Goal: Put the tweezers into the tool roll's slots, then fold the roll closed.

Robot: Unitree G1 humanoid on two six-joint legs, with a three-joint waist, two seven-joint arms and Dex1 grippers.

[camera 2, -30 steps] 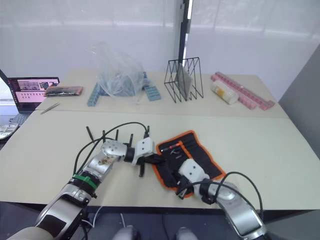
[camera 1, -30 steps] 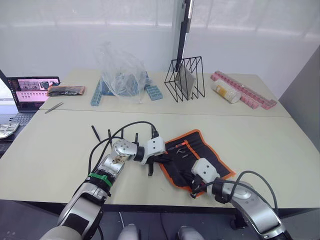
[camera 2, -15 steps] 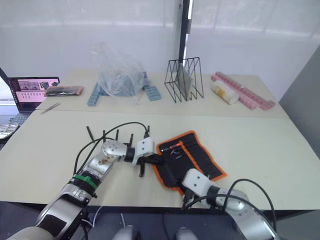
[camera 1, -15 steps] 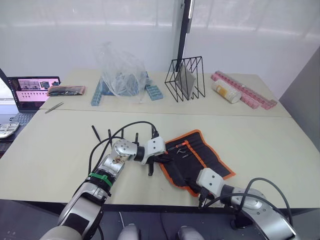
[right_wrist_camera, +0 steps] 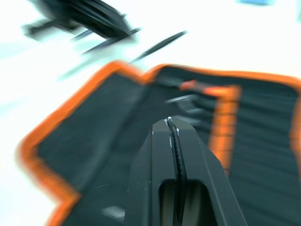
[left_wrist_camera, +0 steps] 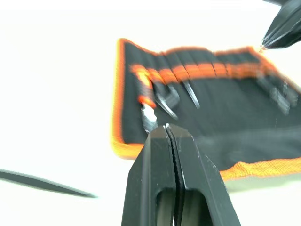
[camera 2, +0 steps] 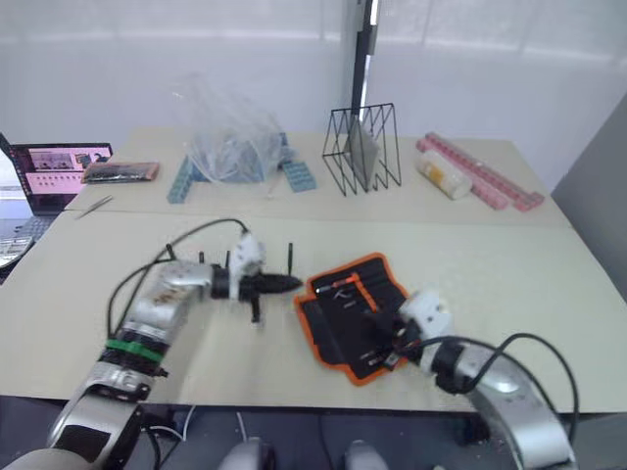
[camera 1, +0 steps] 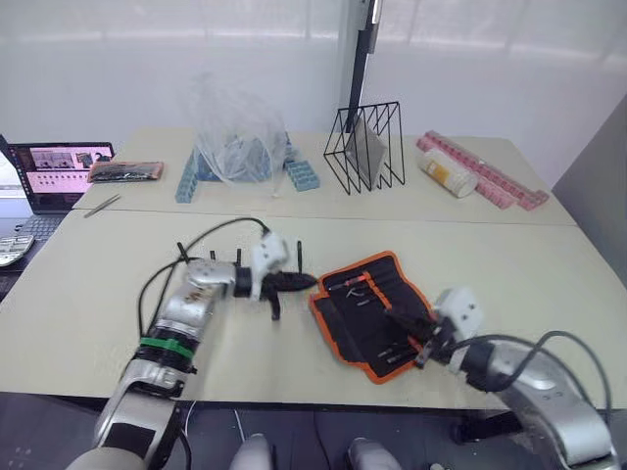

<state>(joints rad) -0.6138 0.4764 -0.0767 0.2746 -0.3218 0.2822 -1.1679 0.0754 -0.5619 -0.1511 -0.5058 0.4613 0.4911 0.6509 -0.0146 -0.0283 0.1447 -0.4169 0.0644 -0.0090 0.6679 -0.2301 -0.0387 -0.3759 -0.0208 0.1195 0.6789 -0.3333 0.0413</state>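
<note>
Table (camera 1: 549, 264) first: tool roll (camera 1: 377, 313) lies open and flat near the front edge, inner face up, orange border all round. Long axis runs diagonally, from the corner near my left gripper back toward my right arm; the orange strip crosses the slots (left_wrist_camera: 221, 94) along that axis.

What changed: a second ago my right gripper (camera 1: 423, 345) sat at the roll's near corner, then lifted. Now it's over the right end of the roll, fingers pressed together, nothing between them in the right wrist view. My left gripper (camera 1: 302, 282) has lifted off the roll's left edge and slid slightly left; it's also closed and empty, tips pointing at the roll's left corner, just short of it.

Meaning: no insertion in progress. I judge I'm between picks.

Tweezers (camera 1: 181, 253): loose black ones are on the table left of the roll, around my left forearm, roughly parallel, long axes running away from me. One (camera 1: 295, 255) lies just behind the left gripper. Can't tell which end is the tip. A few tool ends show at the slots near the strip; can't confirm they're tweezers.

Roll not folded yet.
</note>
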